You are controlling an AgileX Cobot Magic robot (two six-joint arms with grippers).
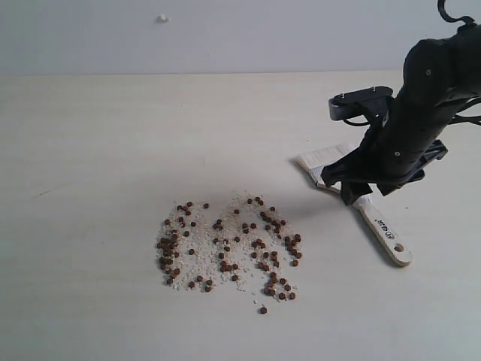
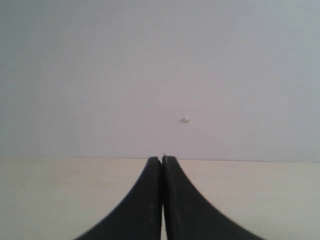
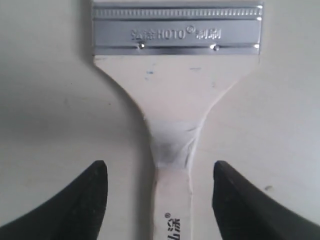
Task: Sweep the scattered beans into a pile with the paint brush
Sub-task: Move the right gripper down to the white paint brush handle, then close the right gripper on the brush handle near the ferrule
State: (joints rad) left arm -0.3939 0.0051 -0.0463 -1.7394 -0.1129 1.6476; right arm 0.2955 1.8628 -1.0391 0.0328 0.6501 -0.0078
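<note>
Here, right gripper [image 3: 160,167] wide astride flat wooden paint brush [image 3: 175,92], left gripper [image 2: 162,160] pressed closed.

Your exterior view overlooks the paint brush [image 1: 383,226] from afar; your right wrist view shares it, close above its handle.

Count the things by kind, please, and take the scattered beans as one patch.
brush: 1
bean patch: 1
grippers: 2, the left gripper and the right gripper
Total: 4
</note>
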